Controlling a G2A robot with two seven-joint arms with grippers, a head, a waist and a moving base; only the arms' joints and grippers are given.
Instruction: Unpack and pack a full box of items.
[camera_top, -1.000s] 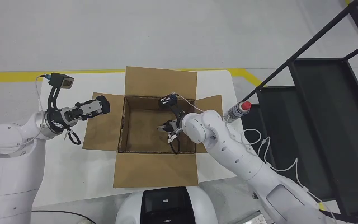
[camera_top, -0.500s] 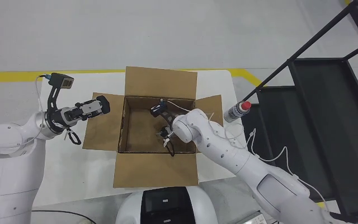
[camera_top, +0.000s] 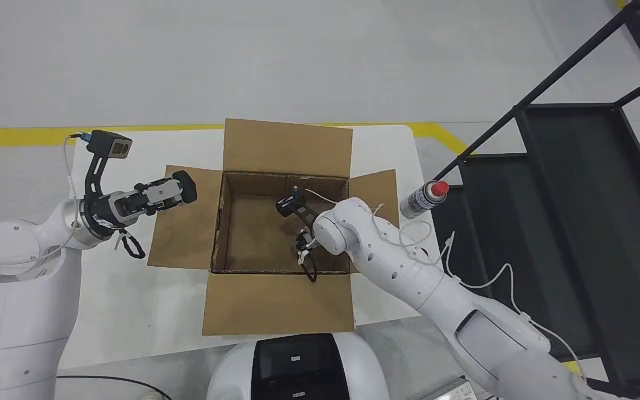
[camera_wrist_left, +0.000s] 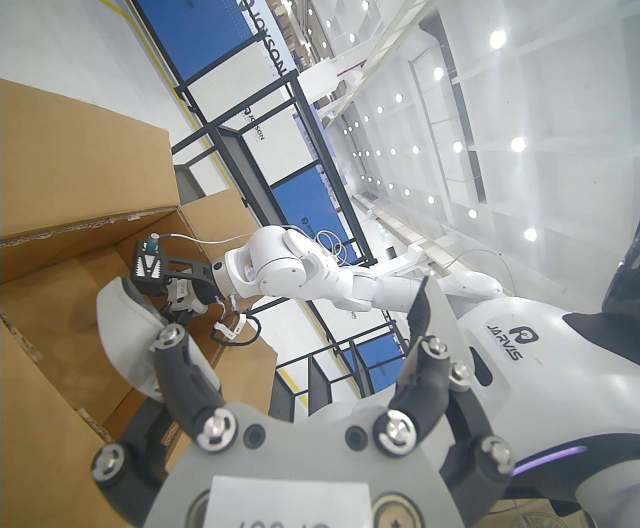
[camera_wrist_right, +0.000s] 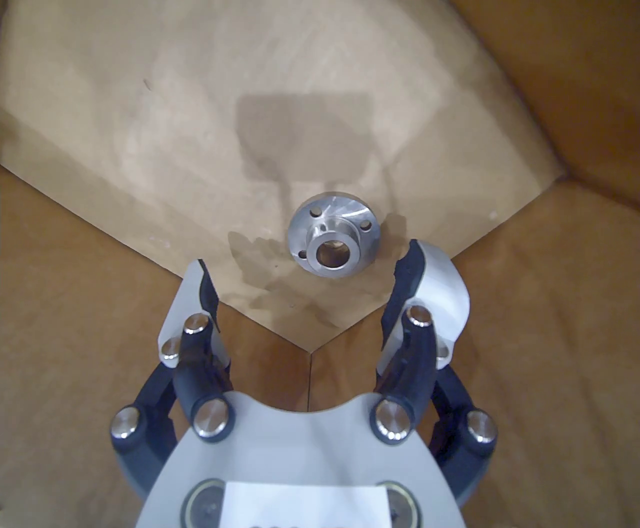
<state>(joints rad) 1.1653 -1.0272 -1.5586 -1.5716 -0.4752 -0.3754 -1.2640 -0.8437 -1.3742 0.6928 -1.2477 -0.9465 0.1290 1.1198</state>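
A white table (camera_top: 380, 150) in front of me, yellow floor line (camera_top: 40, 134) beyond it, black metal rack (camera_top: 580, 180) to my right.

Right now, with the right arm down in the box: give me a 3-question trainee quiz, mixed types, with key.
1. True or false: the right gripper is shut on an item.
2. Relative to the box, where is the left gripper? A) inside the cavity B) over a side flap, outside the cavity C) gripping the back flap
3. Short answer: what lies on the box floor just ahead of the right gripper's fingers?
Key: 1 false, it is open. 2 B. 3 a metal flange.
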